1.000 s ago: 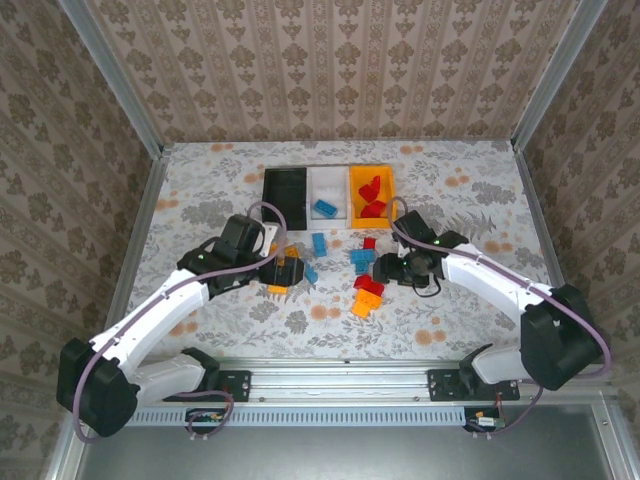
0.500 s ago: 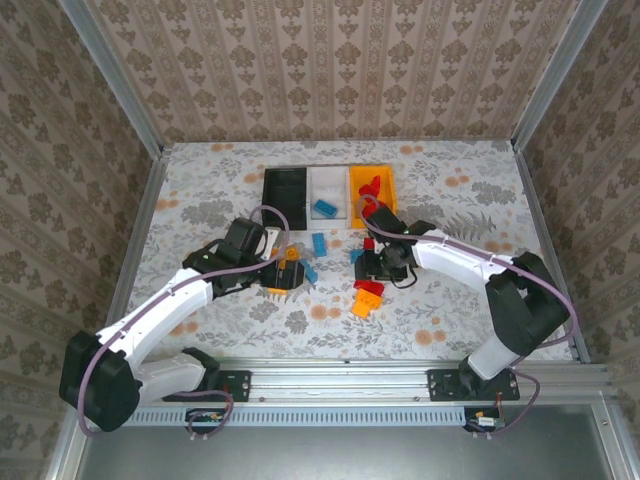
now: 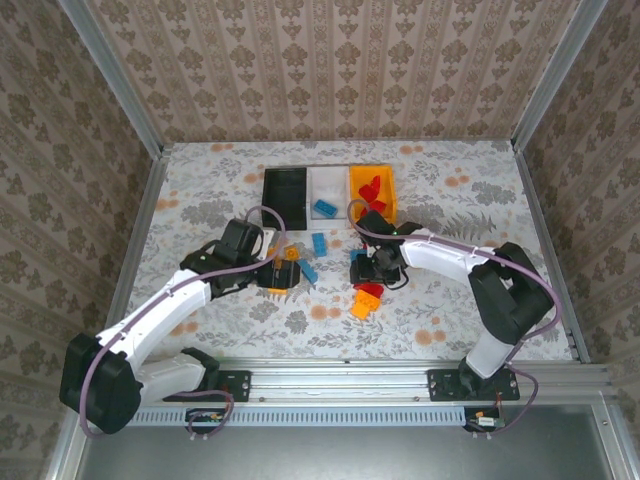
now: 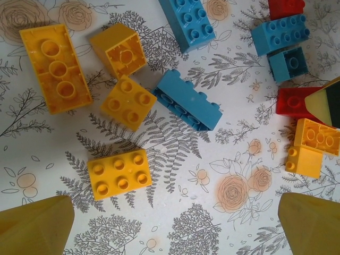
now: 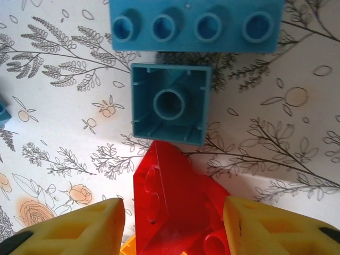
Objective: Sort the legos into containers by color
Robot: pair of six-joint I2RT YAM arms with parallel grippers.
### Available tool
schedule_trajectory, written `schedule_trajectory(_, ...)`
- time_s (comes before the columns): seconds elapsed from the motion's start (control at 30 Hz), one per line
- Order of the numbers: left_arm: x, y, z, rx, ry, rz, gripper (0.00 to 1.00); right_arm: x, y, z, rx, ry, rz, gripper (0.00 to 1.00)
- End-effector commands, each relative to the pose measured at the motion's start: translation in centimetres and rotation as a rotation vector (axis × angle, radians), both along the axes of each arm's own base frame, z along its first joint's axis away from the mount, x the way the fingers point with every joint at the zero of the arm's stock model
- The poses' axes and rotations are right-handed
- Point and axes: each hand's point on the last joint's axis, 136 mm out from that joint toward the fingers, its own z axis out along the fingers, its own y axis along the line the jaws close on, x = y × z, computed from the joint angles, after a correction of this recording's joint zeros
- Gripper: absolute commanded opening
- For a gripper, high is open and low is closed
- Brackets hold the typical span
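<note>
Left claw (image 3: 283, 272) is spread as wide as it goes with nothing in it, parked over a bunch of orange-yellow legos (image 4: 119, 173) a bit left of the table's middle. In its wrist view the yellow fingertips (image 4: 37, 223) sit in the bottom corners with bare table (image 4: 202, 212) between them. Two of those orange-yellow ones lie studs down, two studs up, and a blue lego (image 4: 188, 106) lies tilted just right of them.

The table is covered in a white sheet printed with grey ferns and small peach roses. Beige damask wallpaper (image 3: 320, 70) boxes it in on three sides. Aluminium rails (image 3: 110, 75) run up the corners, and another rail (image 3: 340, 372) runs along the near edge where the arm bases are bolted.

At the back the containers stand in a row, touching: black bin (image 3: 285, 195), then white bin (image 3: 328, 182) with one blue brick (image 3: 323, 208) in it, then orange bin (image 3: 389, 178) with a few red bricks (image 3: 372, 192).

Right claw (image 3: 365, 270) is just in front of the orange bin, set narrow around a red lego (image 5: 175, 207). The right pad (image 5: 265, 228) is up against it, and there's a sliver of gap on the left side. Honestly can't tell if it's really gripping it. Two more blue pieces (image 5: 170, 103) lie just beyond the red one, one of them upside down.
</note>
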Motion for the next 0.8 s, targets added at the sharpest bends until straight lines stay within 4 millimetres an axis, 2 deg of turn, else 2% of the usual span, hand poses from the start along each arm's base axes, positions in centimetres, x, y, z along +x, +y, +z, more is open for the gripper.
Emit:
schedule_trajectory(0.0,-0.2,0.3,0.1,-0.007,-0.014,-0.011,1.00,0.7,0.5,-0.1,-0.016,-0.012,-0.002,0.51)
schedule_trajectory(0.17,-0.4,0.6,0.1,-0.008,-0.016,0.001,1.00,1.0,0.8,-0.3,-0.028,-0.013,0.007,0.43)
schedule_trajectory(0.4,-0.5,0.8,0.2,-0.011,-0.015,0.009,1.00,1.1,0.6,0.6,-0.029,-0.045,-0.004,0.34)
schedule_trajectory(0.57,-0.3,0.7,0.6,-0.023,-0.021,0.020,1.00,1.2,0.0,2.3,-0.027,-0.092,-0.017,0.26)
schedule_trajectory(0.77,-0.4,0.6,1.1,-0.037,-0.024,0.026,1.00,1.3,-0.4,4.8,-0.006,-0.144,-0.026,0.25)
